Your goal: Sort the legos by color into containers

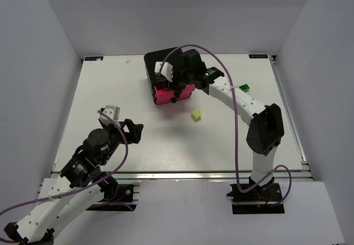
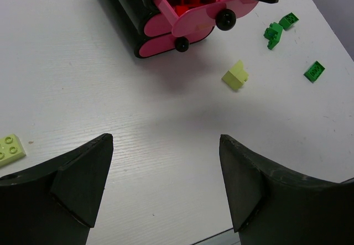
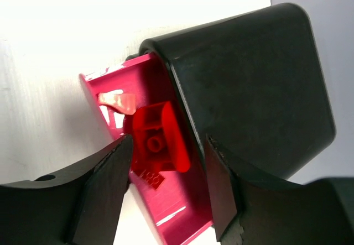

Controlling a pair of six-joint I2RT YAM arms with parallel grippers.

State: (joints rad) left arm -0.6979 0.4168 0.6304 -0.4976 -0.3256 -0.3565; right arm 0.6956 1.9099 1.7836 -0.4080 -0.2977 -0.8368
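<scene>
The black cabinet (image 1: 157, 62) stands at the back centre with one pink drawer (image 1: 165, 95) pulled out. My right gripper (image 1: 178, 84) hangs over that drawer, open. In the right wrist view its fingers (image 3: 105, 178) stand on either side of a red lego (image 3: 160, 137) lying in the drawer (image 3: 182, 217), with a gap on the right side; a flat red lego (image 3: 148, 178) lies beside it. My left gripper (image 2: 166, 140) is open and empty over bare table. A pale yellow lego (image 2: 236, 74) and green legos (image 2: 274, 33) (image 2: 314, 71) lie on the table.
Another pale lego (image 2: 10, 148) lies left of my left gripper. Two black knobs (image 2: 225, 18) (image 2: 181, 44) stick out from the drawer fronts. White walls enclose the table (image 1: 110, 90) on three sides.
</scene>
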